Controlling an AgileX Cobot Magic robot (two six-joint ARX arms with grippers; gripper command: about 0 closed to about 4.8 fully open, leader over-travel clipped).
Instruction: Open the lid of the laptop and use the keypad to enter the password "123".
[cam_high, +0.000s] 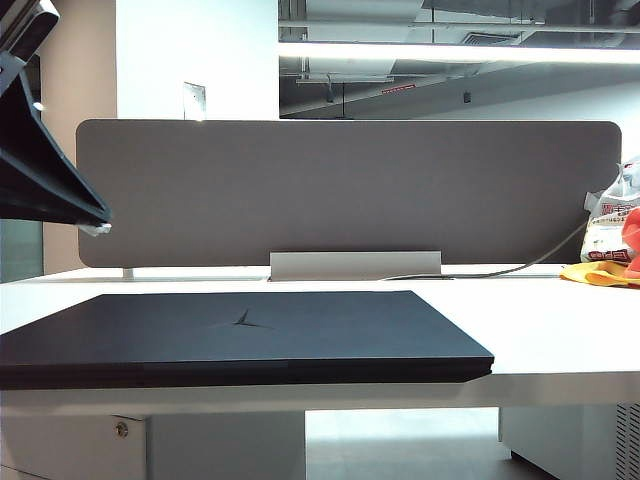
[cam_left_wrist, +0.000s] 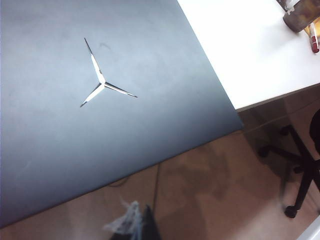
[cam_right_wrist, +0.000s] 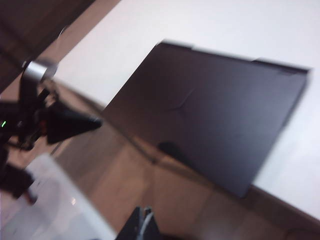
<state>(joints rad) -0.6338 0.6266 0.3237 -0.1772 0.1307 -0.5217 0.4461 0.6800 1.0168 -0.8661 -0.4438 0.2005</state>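
The laptop (cam_high: 240, 345) lies closed on the white desk (cam_high: 560, 330), its dark lid (cam_high: 150, 320) flat with the Y-shaped emblem (cam_high: 243, 321) facing up. The keypad is hidden under the closed lid. My left gripper (cam_high: 100, 225) hangs shut and empty at the upper left, above the laptop's left end. In the left wrist view its tips (cam_left_wrist: 137, 220) sit off the lid's (cam_left_wrist: 150, 60) front edge, over the floor. My right gripper (cam_right_wrist: 145, 222) is shut with nothing in it, out in front of the desk, well away from the laptop (cam_right_wrist: 215, 110). It does not show in the exterior view.
A grey divider board (cam_high: 350, 190) stands behind the laptop, and a cable (cam_high: 520, 268) runs along the desk at its foot. A plastic bag and orange items (cam_high: 612, 250) lie at the far right. An office chair (cam_left_wrist: 300, 165) stands on the floor by the desk corner.
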